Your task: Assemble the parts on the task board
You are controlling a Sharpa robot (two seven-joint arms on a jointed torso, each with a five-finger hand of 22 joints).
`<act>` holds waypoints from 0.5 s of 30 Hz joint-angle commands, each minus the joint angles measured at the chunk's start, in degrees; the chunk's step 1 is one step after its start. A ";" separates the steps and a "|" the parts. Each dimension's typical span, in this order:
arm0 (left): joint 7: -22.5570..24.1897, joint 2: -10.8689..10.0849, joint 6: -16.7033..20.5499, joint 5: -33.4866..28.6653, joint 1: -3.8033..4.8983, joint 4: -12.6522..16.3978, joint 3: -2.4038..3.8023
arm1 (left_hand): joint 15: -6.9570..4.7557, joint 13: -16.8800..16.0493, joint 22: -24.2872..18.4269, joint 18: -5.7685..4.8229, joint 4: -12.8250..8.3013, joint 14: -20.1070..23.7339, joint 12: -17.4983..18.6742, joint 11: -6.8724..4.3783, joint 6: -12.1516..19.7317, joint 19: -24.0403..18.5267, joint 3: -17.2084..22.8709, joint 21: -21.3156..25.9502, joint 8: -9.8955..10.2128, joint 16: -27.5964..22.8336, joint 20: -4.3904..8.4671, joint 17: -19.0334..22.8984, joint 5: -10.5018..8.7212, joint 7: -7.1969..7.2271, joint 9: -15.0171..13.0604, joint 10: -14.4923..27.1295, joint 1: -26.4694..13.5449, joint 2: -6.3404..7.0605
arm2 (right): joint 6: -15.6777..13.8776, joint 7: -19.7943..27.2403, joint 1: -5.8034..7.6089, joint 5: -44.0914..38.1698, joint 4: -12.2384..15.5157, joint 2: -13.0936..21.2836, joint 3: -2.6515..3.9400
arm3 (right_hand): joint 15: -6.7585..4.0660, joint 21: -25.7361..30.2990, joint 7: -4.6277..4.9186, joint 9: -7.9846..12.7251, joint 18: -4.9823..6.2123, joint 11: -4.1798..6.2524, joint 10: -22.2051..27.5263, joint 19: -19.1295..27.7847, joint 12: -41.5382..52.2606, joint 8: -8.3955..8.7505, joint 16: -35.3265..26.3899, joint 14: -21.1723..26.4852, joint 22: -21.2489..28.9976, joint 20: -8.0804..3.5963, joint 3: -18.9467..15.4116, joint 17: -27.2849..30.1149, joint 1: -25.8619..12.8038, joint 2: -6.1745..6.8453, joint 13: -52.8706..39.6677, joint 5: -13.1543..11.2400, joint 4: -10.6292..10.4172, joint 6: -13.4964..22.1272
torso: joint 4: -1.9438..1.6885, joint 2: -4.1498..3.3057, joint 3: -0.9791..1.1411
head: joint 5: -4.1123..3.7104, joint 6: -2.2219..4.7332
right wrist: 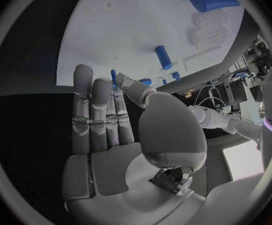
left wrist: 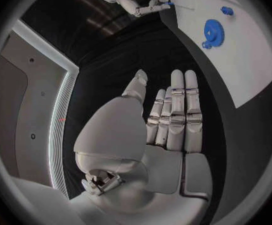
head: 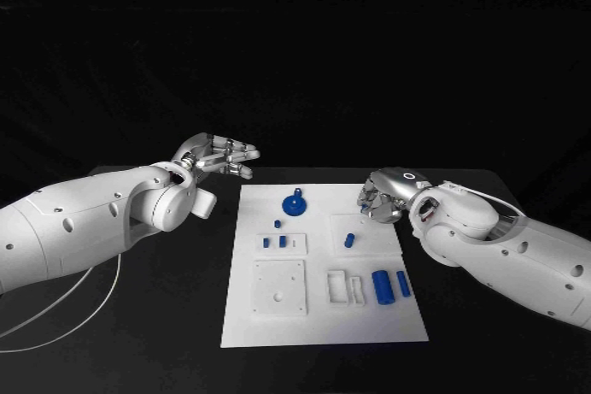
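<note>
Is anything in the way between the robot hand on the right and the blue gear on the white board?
Nothing visible. The right robot hand hovers at the task board's far right edge, and only bare board lies between it and the blue gear.

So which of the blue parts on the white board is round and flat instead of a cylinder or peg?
The blue toothed gear at the far end of the white task board. The other blue parts, like the large blue cylinder, are cylinders or small pegs.
</note>
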State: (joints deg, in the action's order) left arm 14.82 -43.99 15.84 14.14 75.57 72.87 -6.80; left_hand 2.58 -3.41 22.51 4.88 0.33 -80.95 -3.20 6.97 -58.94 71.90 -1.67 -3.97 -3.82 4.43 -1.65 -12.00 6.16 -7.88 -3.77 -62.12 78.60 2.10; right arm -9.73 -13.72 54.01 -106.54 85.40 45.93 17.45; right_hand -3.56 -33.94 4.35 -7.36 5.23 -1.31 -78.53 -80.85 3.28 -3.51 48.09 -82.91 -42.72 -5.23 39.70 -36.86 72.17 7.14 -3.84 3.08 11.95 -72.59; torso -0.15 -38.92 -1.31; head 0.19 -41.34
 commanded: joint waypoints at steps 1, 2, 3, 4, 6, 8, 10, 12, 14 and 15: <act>1.22 0.10 0.86 -0.79 0.07 -0.20 0.07 | 0.25 -0.09 -0.23 -0.25 0.42 0.24 -0.32 0.04 0.13 0.43 0.46 -0.27 0.17 -0.28 -0.19 -0.08 -0.19 -0.33 -0.06 0.43 0.06 0.96 | -1.15 -0.68 0.08 1.06 1.72 0.30 0.98 | -0.32 0.31 -0.18 0.09 1.20 0.50 -0.99 -0.21 0.19 -0.18 -0.22 0.00 -0.47 -0.04 0.18 0.11 0.15 -0.12 -0.01 -0.04 -0.18 -0.34 | 0.00 -0.01 0.02 | 0.38 0.14; 1.24 0.10 0.89 -0.83 0.07 -0.24 0.07 | 0.25 -0.09 -0.23 -0.25 0.42 0.24 -0.32 0.04 0.13 0.43 0.46 -0.27 0.17 -0.28 -0.19 -0.08 -0.19 -0.33 -0.06 0.43 0.06 0.96 | -1.30 -0.70 0.09 1.16 2.17 0.41 1.24 | -0.32 0.47 -0.17 0.09 1.21 0.49 -0.99 -0.24 0.20 -0.18 -0.22 0.03 -0.70 -0.05 0.22 0.12 0.15 -0.10 -0.01 -0.06 -0.20 -0.34 | 0.01 -0.02 0.01 | 0.44 0.13; 1.27 0.11 0.91 -0.88 0.07 -0.27 0.07 | 0.25 -0.09 -0.23 -0.25 0.42 0.24 -0.32 0.04 0.13 0.43 0.46 -0.27 0.17 -0.28 -0.19 -0.08 -0.19 -0.33 -0.06 0.43 0.06 0.96 | -1.51 -0.70 0.10 1.29 2.73 0.55 1.52 | -0.32 0.63 -0.15 0.08 1.22 0.48 -0.99 -0.27 0.20 -0.18 -0.22 0.05 -0.94 -0.06 0.26 0.14 0.15 -0.08 -0.01 -0.07 -0.22 -0.34 | -0.02 -0.03 0.02 | 0.48 0.14; 1.29 0.11 0.93 -0.92 0.07 -0.29 0.07 | 0.28 -0.09 -0.30 -0.27 0.45 0.26 -0.32 0.04 0.19 0.42 0.50 -0.26 0.20 -0.30 -0.19 -0.08 -0.22 -0.34 -0.04 0.48 0.11 0.97 | -1.72 -0.66 0.10 1.49 3.30 0.67 1.75 | -0.32 0.63 -0.15 0.08 1.22 0.48 -0.99 -0.27 0.20 -0.18 -0.22 0.05 -0.94 -0.06 0.26 0.14 0.15 -0.08 -0.01 -0.07 -0.22 -0.34 | -0.03 -0.01 -0.01 | 0.52 0.14; 1.38 0.13 0.99 -1.01 0.07 -0.31 0.07 | 0.29 -0.09 -0.30 -0.27 0.45 0.27 -0.32 0.04 0.20 0.42 0.51 -0.26 0.21 -0.30 -0.19 -0.08 -0.22 -0.34 -0.03 0.48 0.12 0.97 | -2.12 -0.55 0.11 2.00 4.33 0.86 2.04 | -0.32 0.63 -0.15 0.08 1.22 0.48 -0.99 -0.27 0.20 -0.18 -0.22 0.05 -0.94 -0.06 0.26 0.14 0.15 -0.08 -0.01 -0.07 -0.22 -0.34 | -0.04 0.00 -0.03 | 0.61 0.14; 1.56 0.18 1.13 -1.16 0.07 -0.31 0.06 | 0.27 -0.09 -0.39 -0.28 0.44 0.31 -0.32 -0.01 -0.11 0.39 0.58 -0.26 0.16 -0.31 -0.19 -0.07 -0.12 0.02 -0.06 0.45 0.22 0.83 | -2.91 -0.35 0.10 2.69 5.46 0.94 2.25 | -0.39 1.41 -0.19 0.07 1.23 0.50 -1.03 -0.53 0.20 -0.19 -0.08 0.01 -2.06 -0.10 0.32 0.15 0.14 -0.03 -0.01 -0.04 -0.27 -0.36 | -0.03 0.02 -0.03 | 0.92 0.21; 1.69 0.20 1.25 -1.31 0.07 -0.27 0.06 | 0.27 -0.09 -0.45 -0.29 0.39 0.32 -0.32 -0.01 0.20 0.41 0.57 -0.27 0.20 -0.32 -0.17 -0.07 -0.02 0.10 -0.02 0.46 0.26 0.81 | -3.80 -0.06 0.02 3.32 6.57 0.88 2.36 | -0.42 1.59 -0.18 0.07 1.25 0.50 -1.04 -0.53 0.19 -0.17 -0.11 0.06 -2.19 -0.13 0.38 0.17 0.15 -0.02 -0.01 -0.03 -0.27 -0.34 | -0.02 0.08 -0.07 | 1.75 0.16; 1.83 0.25 1.36 -1.51 0.06 -0.29 0.06 | 0.28 -0.09 -0.53 -0.29 0.38 0.30 -0.32 0.03 0.89 0.43 0.52 -0.28 0.22 -0.30 -0.18 -0.07 -0.03 -0.28 0.00 0.48 0.21 0.89 | -4.69 0.26 -0.19 3.90 7.80 0.76 2.42 | -0.45 1.63 -0.18 0.06 1.26 0.50 -1.03 -0.58 0.19 -0.18 -0.12 0.05 -2.25 -0.15 0.40 0.17 0.15 -0.01 -0.01 -0.01 -0.27 -0.35 | 0.00 0.10 -0.07 | 1.90 0.16; 2.02 0.36 1.50 -1.68 0.06 -0.37 0.06 | 0.28 -0.09 -0.55 -0.29 0.38 0.31 -0.32 0.05 0.93 0.43 0.52 -0.29 0.19 -0.31 -0.18 -0.07 -0.03 -0.42 -0.02 0.46 0.22 0.91 | -5.60 0.60 -0.56 4.31 9.22 0.62 2.46 | -0.45 1.66 -0.18 0.06 1.27 0.50 -1.03 -0.61 0.19 -0.18 -0.12 0.06 -2.28 -0.15 0.40 0.18 0.15 0.00 -0.01 0.01 -0.26 -0.35 | -0.03 0.11 -0.08 | 2.04 0.13; 2.14 0.41 1.60 -1.75 0.06 -0.41 0.06 | 0.29 -0.09 -0.58 -0.29 0.39 0.33 -0.32 0.04 0.81 0.43 0.53 -0.28 0.16 -0.31 -0.19 -0.07 -0.03 -0.38 -0.04 0.43 0.20 0.86 | -5.92 0.71 -0.75 4.39 9.78 0.57 2.47 | -0.45 1.66 -0.18 0.06 1.27 0.50 -1.03 -0.61 0.19 -0.18 -0.12 0.06 -2.28 -0.15 0.40 0.18 0.15 0.00 -0.01 0.01 -0.26 -0.35 | -0.08 0.10 -0.09 | 2.19 0.14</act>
State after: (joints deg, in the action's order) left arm 15.49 -43.77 16.71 13.34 75.57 72.44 -6.80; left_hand 2.78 -3.41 21.95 4.88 0.65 -80.75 -3.20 6.96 -58.29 72.09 -1.35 -3.97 -3.82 4.43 -1.84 -11.99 6.16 -8.22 -3.77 -62.12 78.66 2.68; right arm -13.05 -13.87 53.45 -103.61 94.63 46.60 19.92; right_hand -3.55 -32.45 4.36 -7.20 5.38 -1.30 -78.53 -81.08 3.20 -3.46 48.09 -82.92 -44.92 -5.42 39.86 -36.74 72.17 7.16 -3.81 2.87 11.77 -72.57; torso -0.16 -38.85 -1.36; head 2.04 -41.17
